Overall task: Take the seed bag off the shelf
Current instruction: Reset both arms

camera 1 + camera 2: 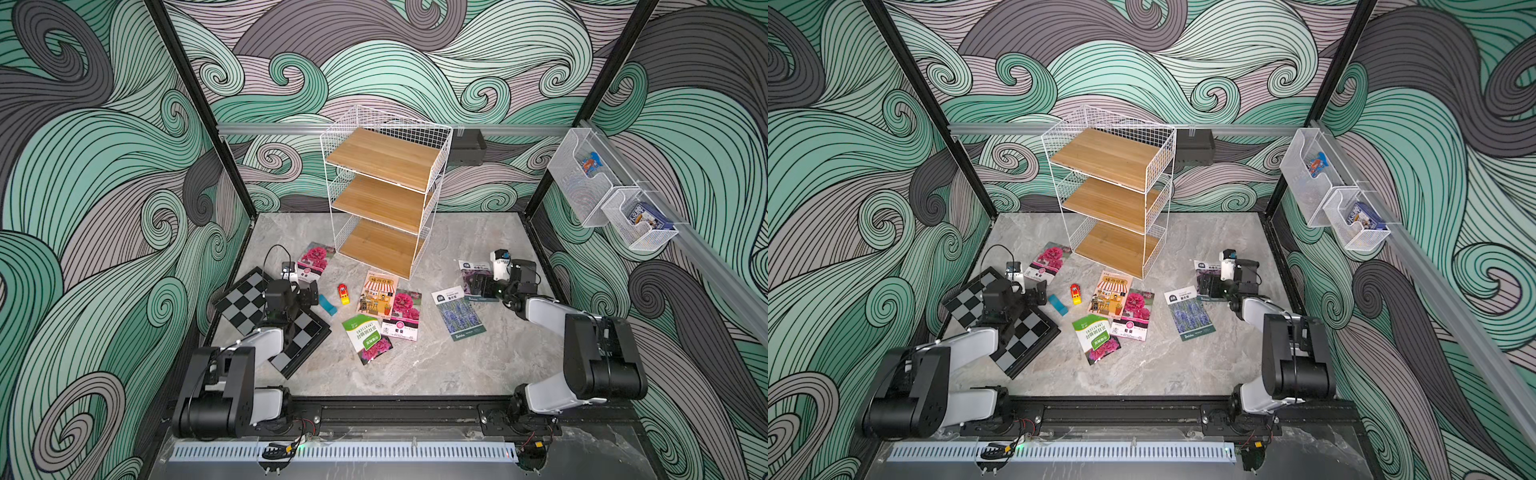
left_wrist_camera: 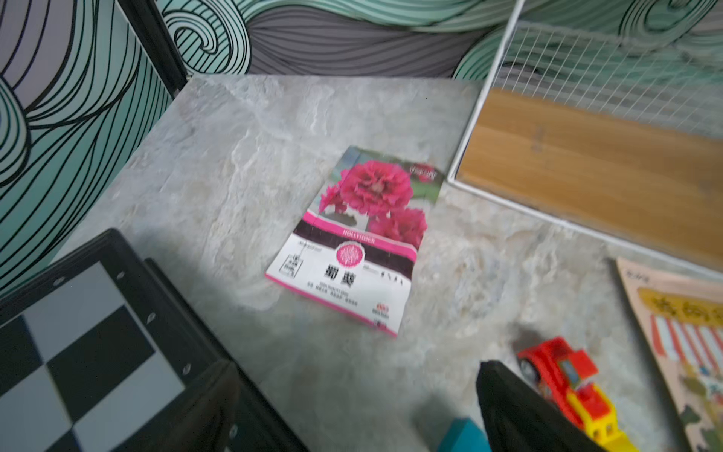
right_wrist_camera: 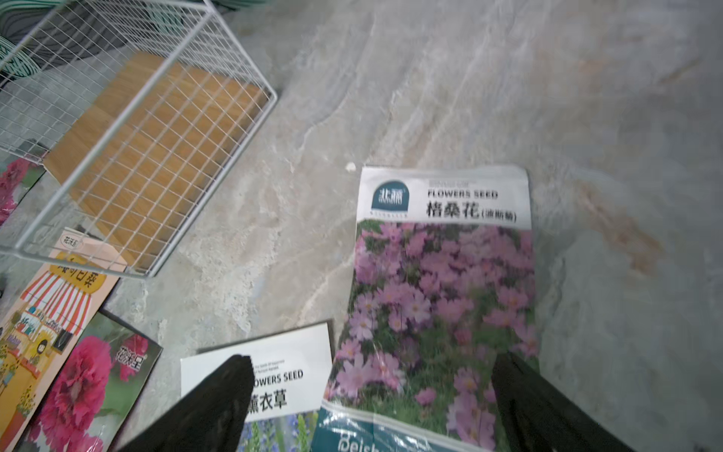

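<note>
Spreading the fingers (image 3: 211,403) of the right gripper (image 3: 369,362) wide apart, pinching nothing. Hanging low over the pink-flower bag (image 3: 442,281), lying flat on the table (image 3: 587,117), with its long side pointing straight away from the fingertips and its white top end farthest off. Hanging one finger over a side edge of that bag and the other over the white top of the lavender bag (image 3: 274,375), so not sitting evenly around either one. Spreading the left gripper (image 2: 352,391) wide apart too, gripping nothing, and pointing at the red-flower bag (image 2: 356,238), lying flat a little way ahead, just beside the bottom board of the shelf (image 1: 384,158) but not on it. Looking at the shelf in both top views: finding all three wooden boards bare, with every seed bag lying down on the table. Guessing at a finished job, or nearly so. Judging the right gripper nearest to the pink-flower bag, the left gripper nearest to the red-flower bag, and neither reaching into the shelf.
</note>
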Available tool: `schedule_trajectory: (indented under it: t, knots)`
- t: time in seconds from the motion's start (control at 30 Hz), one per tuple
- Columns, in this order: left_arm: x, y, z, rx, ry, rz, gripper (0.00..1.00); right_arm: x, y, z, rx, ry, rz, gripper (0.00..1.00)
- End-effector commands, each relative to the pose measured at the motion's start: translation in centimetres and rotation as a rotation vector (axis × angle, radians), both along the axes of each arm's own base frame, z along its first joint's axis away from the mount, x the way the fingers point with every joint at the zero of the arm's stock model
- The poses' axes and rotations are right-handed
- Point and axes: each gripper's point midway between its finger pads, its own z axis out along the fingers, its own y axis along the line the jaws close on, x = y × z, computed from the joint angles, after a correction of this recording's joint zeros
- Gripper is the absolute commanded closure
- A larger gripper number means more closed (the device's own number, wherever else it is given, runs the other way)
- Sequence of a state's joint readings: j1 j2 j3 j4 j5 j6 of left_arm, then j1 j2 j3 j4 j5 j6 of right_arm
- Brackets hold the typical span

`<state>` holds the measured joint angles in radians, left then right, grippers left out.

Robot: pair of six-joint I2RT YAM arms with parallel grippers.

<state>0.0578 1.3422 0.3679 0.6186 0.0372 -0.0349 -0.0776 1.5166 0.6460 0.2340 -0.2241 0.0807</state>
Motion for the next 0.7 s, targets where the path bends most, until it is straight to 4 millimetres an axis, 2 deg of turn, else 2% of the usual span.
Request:
schedule_trajectory:
  t: [0.0, 0.03, 0.07, 0.13, 0.2, 0.3, 0.37, 0.43, 0.47, 0.5, 0.53, 0.6, 0.67]
  knots:
    - [1.2, 0.0, 1.8, -0.14, -0.133, -0.062, 0.01, 2.0, -1.2, 1.7, -0.072, -0.124, -0.036, 0.01]
    - [1.4, 0.2, 1.2, -0.146, -0.164, -0.061, 0.01, 2.3, -1.2, 1.9, -0.072, -0.145, -0.035, 0.01]
    - [1.7, -0.4, 1.5, -0.14, -0.213, -0.107, 0.01, 2.7, -1.1, 2.0, -0.072, -0.159, -0.027, 0.01]
    - [1.9, -1.4, 0.0, -0.109, -0.127, -0.15, 0.01, 3.0, -0.7, 2.0, -0.086, -0.173, 0.007, 0.01]
    - [2.9, -1.5, -0.6, -0.105, -0.073, -0.15, 0.01, 3.2, -0.5, 2.1, -0.09, -0.202, 0.018, 0.01]
    - [2.9, -2.0, -0.4, -0.079, -0.121, -0.163, 0.01, 2.9, -0.2, 2.1, -0.128, -0.215, 0.017, 0.01]
    - [2.6, -1.3, -0.4, -0.084, -0.13, -0.124, 0.01, 2.1, 0.4, 2.3, -0.154, -0.261, 0.031, 0.01]
    - [2.4, -1.0, -0.3, -0.081, -0.142, -0.102, 0.01, 0.8, 0.3, 2.1, -0.198, -0.333, 0.004, 0.01]
    - [2.3, -1.0, -0.2, -0.08, -0.153, -0.102, 0.01, 0.8, 0.0, 3.0, -0.208, -0.441, -0.026, 0.01]
    - [2.3, -1.0, -0.2, -0.079, -0.155, -0.102, 0.01, 0.3, -0.5, 2.6, -0.217, -0.449, -0.061, 0.01]
    - [2.4, -1.0, -0.3, -0.081, -0.147, -0.103, 0.01, 0.1, -0.9, 2.1, -0.219, -0.384, -0.081, 0.01]
    - [2.8, -1.3, -0.5, -0.079, -0.119, -0.121, 0.01, 1.0, 0.0, 2.4, -0.226, -0.401, -0.035, 0.01]
    - [3.3, -1.9, -0.7, -0.044, -0.085, -0.128, 0.01, 0.8, 0.2, 2.2, -0.231, -0.381, -0.023, 0.01]
